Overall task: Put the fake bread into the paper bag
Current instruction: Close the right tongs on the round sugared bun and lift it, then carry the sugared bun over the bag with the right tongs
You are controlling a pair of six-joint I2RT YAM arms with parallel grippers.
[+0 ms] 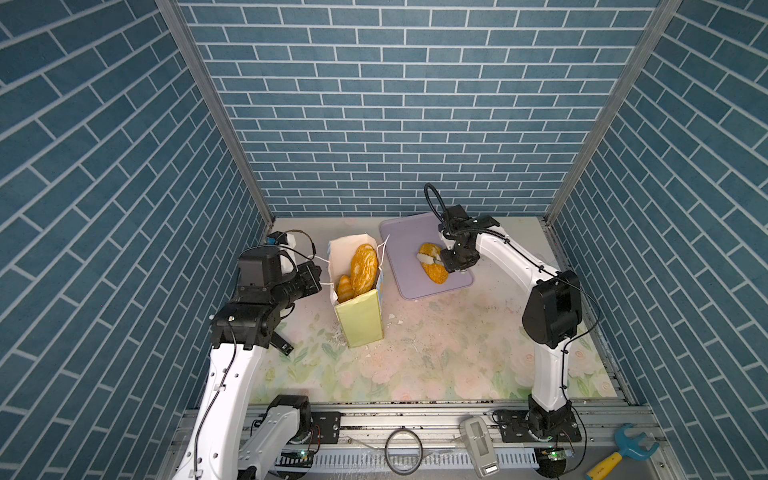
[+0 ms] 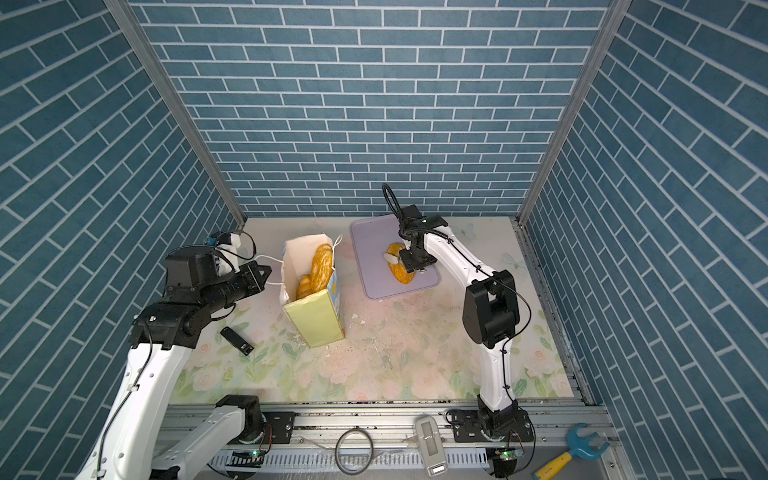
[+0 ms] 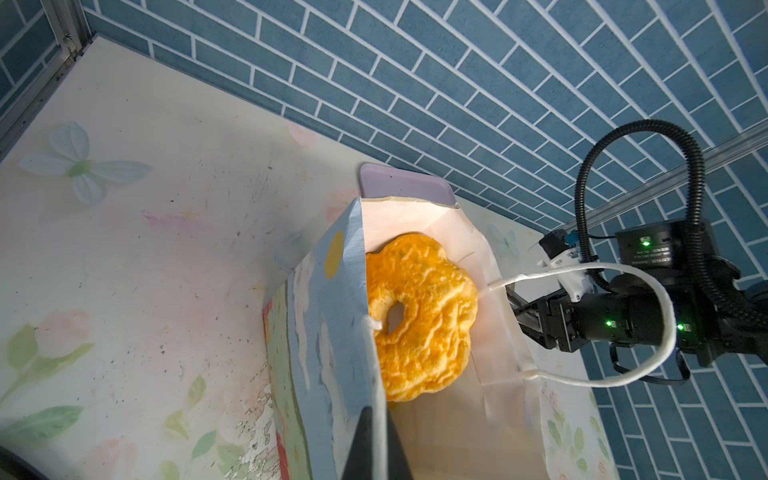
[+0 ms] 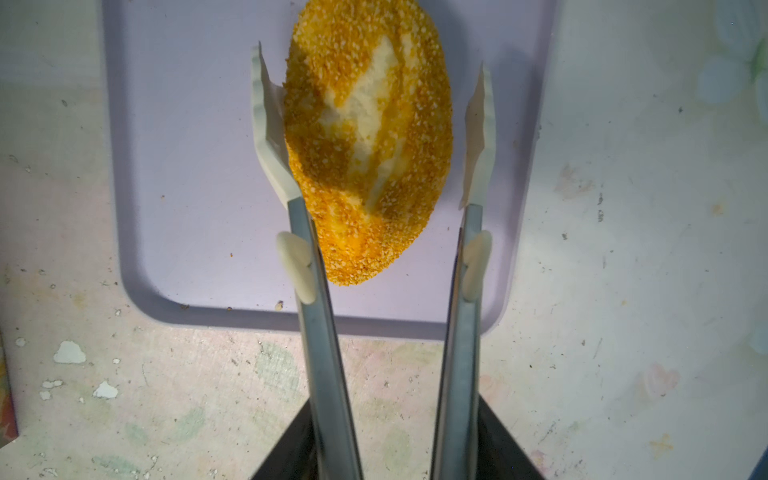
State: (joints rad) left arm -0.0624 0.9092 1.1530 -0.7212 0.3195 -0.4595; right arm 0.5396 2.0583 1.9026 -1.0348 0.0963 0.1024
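**Loaf (image 4: 368, 145) lined up between my tongs (image 4: 320, 332)**

The loaf lies on the lavender tray (image 4: 187, 166), lengthways between the tong tips. My right gripper (image 1: 448, 261) clasps the tongs' arms. They stand half open, one tip against the crust and the other just clear, so nothing is pinched. I judge that leaves room to close squarely.

In a top view the paper bag (image 1: 360, 322) stands upright at 9 o'clock from the loaf, with a ring bun (image 3: 415, 316) and a smaller loaf (image 1: 344, 287) inside. At the bag's 9 o'clock my left gripper (image 3: 374, 451) is clamped on its white handle, I judge to keep the mouth open for the drop.
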